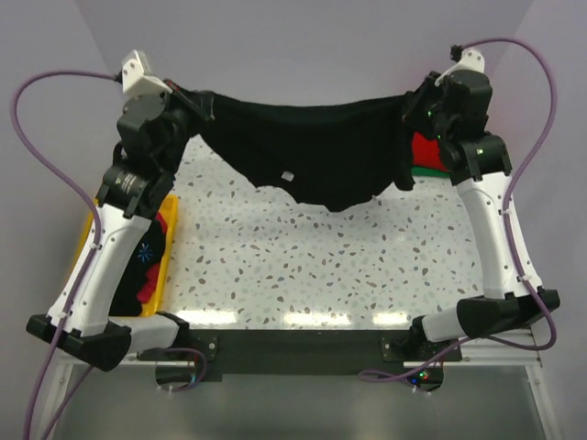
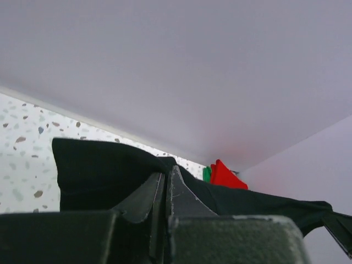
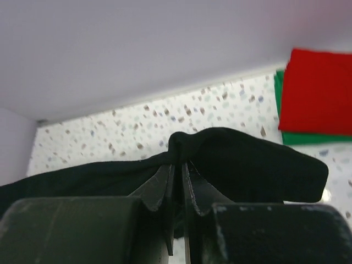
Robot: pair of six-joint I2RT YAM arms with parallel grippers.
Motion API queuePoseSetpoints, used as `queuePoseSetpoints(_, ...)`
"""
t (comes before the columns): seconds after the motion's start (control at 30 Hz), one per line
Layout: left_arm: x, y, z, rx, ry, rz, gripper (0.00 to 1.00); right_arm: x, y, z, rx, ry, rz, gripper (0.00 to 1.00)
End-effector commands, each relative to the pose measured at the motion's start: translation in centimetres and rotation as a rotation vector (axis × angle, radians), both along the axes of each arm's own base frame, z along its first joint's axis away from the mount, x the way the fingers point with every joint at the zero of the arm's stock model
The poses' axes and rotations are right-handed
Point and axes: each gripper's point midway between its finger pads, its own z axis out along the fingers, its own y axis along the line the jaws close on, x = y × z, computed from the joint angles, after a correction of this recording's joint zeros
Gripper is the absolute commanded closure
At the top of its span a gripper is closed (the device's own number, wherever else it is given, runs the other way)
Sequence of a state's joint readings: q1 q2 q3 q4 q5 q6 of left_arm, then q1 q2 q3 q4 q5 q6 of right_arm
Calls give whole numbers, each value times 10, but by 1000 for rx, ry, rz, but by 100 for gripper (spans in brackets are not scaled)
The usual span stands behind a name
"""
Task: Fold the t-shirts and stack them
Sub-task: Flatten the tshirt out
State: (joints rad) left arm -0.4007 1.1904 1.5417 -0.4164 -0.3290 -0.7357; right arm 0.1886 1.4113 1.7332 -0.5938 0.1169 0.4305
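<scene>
pinching one black t-shirt [image 1: 312, 156] between left gripper [image 2: 165, 177] and right gripper [image 3: 179, 165], showing one red shirt [image 3: 322, 91] on one green shirt [image 3: 300, 138] upper right, speckled table [image 1: 303, 266], lilac walls [image 1: 303, 37]

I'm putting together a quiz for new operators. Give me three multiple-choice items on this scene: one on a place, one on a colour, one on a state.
1. The green shirt lies:
A. at the near edge
B. under the red shirt
C. hanging in the air

2. The held-up shirt is:
A. pink
B. white
C. black

3. That shirt is:
A. stretched in the air between the left end effector and the right end effector
B. folded flat
C. gripped at one end only

Answers:
1 B: red covers most of the green at the far right.
2 C: the cloth is black, with a small white label.
3 A: both end effectors are shut on it, and it sags above the table.
</scene>
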Motion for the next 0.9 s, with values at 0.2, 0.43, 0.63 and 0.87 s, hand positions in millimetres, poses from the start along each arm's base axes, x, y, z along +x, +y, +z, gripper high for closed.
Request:
queuePoseSetpoints(0.2,-7,12,103,2,-221,11,100,-22,-12,102,-15,-216,-13,90)
queuePoseSetpoints(0.43,-24,46,99,52,-197,124,100,-47,-10,73,-21,-153,30,85)
queuePoseSetpoints(0.63,22,39,94,112,-146,71,100,-16,2,19,-33,-14,65,81)
queuePoseSetpoints(0.87,147,9,-57,147,201,-115,100,39,28,-97,-22,276,148,61)
